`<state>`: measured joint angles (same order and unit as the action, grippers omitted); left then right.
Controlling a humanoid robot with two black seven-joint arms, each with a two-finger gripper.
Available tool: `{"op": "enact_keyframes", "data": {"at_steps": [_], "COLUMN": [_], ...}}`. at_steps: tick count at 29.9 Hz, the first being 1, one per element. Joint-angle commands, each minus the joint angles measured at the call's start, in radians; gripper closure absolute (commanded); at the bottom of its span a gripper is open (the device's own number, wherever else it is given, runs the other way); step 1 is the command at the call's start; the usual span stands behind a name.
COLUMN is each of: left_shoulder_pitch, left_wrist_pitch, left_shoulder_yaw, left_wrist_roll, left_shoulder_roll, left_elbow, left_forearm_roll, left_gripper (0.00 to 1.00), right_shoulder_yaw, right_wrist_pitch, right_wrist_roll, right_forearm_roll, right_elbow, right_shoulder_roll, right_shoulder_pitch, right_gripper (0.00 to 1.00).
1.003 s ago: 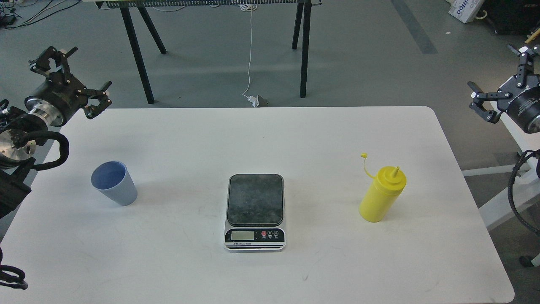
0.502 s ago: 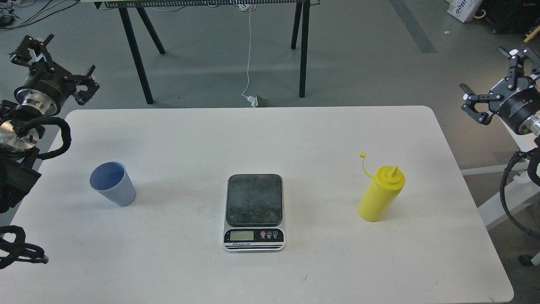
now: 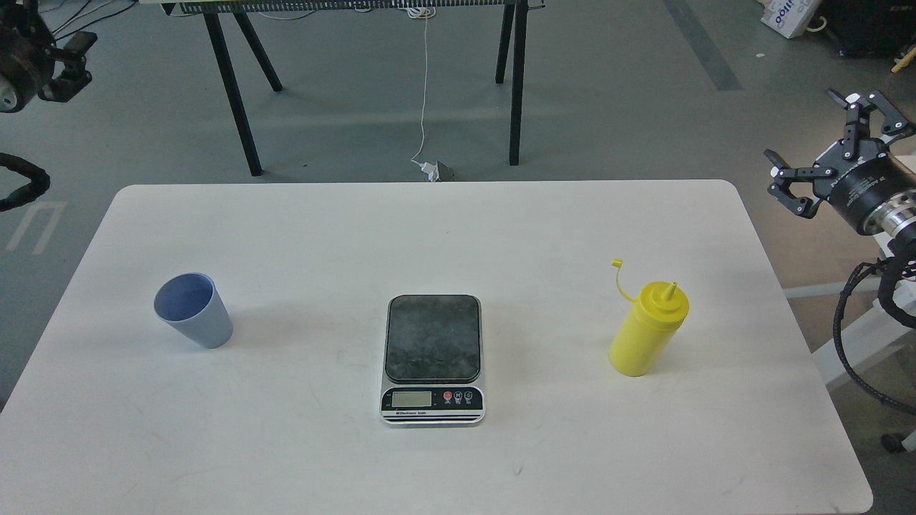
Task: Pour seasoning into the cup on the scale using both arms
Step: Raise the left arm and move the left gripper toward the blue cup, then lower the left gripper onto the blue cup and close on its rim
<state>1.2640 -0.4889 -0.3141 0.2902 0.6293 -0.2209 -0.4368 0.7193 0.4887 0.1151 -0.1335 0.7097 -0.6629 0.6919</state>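
From the head view, the white counter (image 3: 458, 236) carries three things in a row, well apart from one another. The pale blue cup (image 3: 193, 310) stands upright on the left side, its mouth open toward the camera and nothing visible inside. The scale (image 3: 433, 360) lies flat in the middle, its dark weighing plate bare, the LCD and round buttons on the front strip facing the near edge. The yellow seasoning bottle (image 3: 648, 328) stands upright on the right side, its pointed nozzle uncovered and the small tethered cap hanging off to its upper left.

The right gripper (image 3: 830, 146) hangs off the counter's far right corner, above the floor, with its jaws spread wide and holding nothing; the seasoning bottle stands well apart from it, nearer the camera and to its left. The left gripper (image 3: 54, 54) sits at the top left corner of the view, mostly cut off by the edge, so whether its jaws are wide or narrow cannot be told. It is over the floor, well apart from the cup, which stands nearer the camera and to its right.
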Motion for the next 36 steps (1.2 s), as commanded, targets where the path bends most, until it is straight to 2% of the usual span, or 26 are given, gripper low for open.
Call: {"op": "enact_keyframes", "data": {"at_steps": [1, 4, 8, 10, 15, 18, 22, 27, 28, 31, 32, 36], "left_shoulder_pitch": [0.103, 0.143, 0.140, 0.140, 0.095, 0.048, -0.011, -0.084, -0.104, -0.127, -0.127, -0.121], "left_wrist_pitch": [0.000, 0.000, 0.000, 0.000, 0.000, 0.000, 0.000, 0.000, 0.000, 0.000, 0.000, 0.000], "left_shoulder_yaw": [0.072, 0.084, 0.084, 0.084, 0.087, 0.087, 0.131, 0.190, 0.213, 0.279, 0.296, 0.313], "left_wrist_roll": [0.000, 0.000, -0.002, -0.002, -0.002, 0.004, 0.004, 0.018, 0.045, 0.173, 0.199, 0.199], "left_shoulder_roll": [0.016, 0.039, 0.049, 0.082, 0.188, 0.208, 0.230, 0.234, 0.233, 0.231, 0.231, 0.231], "left_elbow": [-0.027, -0.066, -0.202, -0.312, -0.674, -0.813, -0.934, -0.927, -0.910, -0.867, -0.844, -0.778], "left_forearm_roll": [-0.221, -0.365, -0.499, -0.587, -0.871, -1.051, -1.177, -1.307, -1.348, -1.421, -1.430, -1.432], "left_gripper": [0.01, 0.01, 0.01, 0.01, 0.01, 0.01, 0.01, 0.01, 0.01, 0.01, 0.01, 0.01], "right_shoulder_yaw": [-0.001, 0.002, -0.001, -0.003, -0.006, -0.004, -0.006, -0.004, -0.004, -0.003, -0.001, 0.000], "right_wrist_pitch": [0.000, 0.000, 0.000, 0.000, 0.000, 0.000, 0.000, 0.000, 0.000, 0.000, 0.000, 0.000], "right_wrist_roll": [0.000, 0.000, 0.000, 0.000, 0.000, 0.000, 0.000, 0.001, 0.001, 0.001, 0.001, 0.001], "right_forearm_roll": [0.000, 0.000, 0.000, 0.000, 0.000, 0.000, 0.002, 0.000, 0.002, 0.002, 0.002, 0.000], "right_elbow": [0.001, 0.001, -0.001, -0.001, -0.001, -0.001, -0.002, -0.002, -0.002, -0.002, -0.002, -0.002], "right_shoulder_roll": [0.000, 0.000, 0.000, 0.000, 0.000, 0.000, 0.000, 0.000, 0.000, 0.000, 0.000, 0.000], "right_shoulder_pitch": [-0.003, -0.014, -0.018, -0.023, -0.029, -0.038, -0.041, -0.049, -0.052, -0.058, -0.064, -0.077], "right_gripper": [0.00, 0.00, 0.00, 0.00, 0.00, 0.00, 0.00, 0.00, 0.00, 0.00, 0.00, 0.00]}}
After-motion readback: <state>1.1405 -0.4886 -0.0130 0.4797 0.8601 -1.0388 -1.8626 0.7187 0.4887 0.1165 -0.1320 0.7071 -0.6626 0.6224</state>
